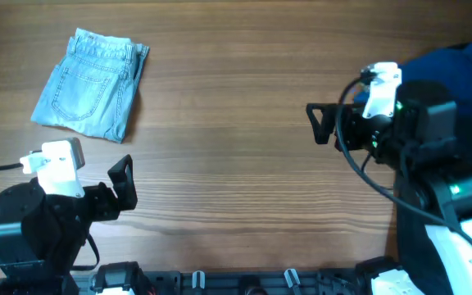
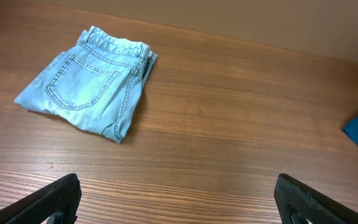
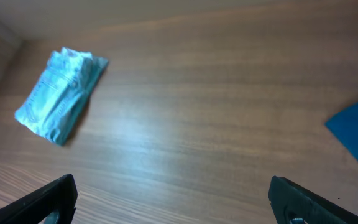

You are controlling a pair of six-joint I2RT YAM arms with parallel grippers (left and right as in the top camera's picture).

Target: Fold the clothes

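Shorts: I saw the shorts point(image 1: 91, 85) lying folded in a compact bundle on the table point(image 1: 236, 82). A stitched back pocket faced up. The waistband was at the end farthest from the arms and the hem end nearest them. The bundle sat slightly askew, with a thick folded edge along its right side.

Left gripper: my left gripper point(image 1: 124, 182) was the closer one to the shorts. It was on the arms' side of them, a little to the right of their lower corner, near but not touching. In the left wrist view its fingers point(image 2: 48, 200) stood at opposite edges of the picture, so I read it as spread wide. Only bare wood lay between them and it held nothing.

Right gripper: my right gripper point(image 1: 318, 123) was well apart from the shorts, far off to their right and pointing back toward them. Its wrist view showed both fingers splayed to the corners of the picture, the shorts small in the distance, and nothing in its grasp.

Blue cloth: a dark blue cloth point(image 1: 457, 61) lay farther from the shorts than the right gripper did, at the table's right edge. The right arm partly covered it.

Contact: neither gripper was touching the shorts.
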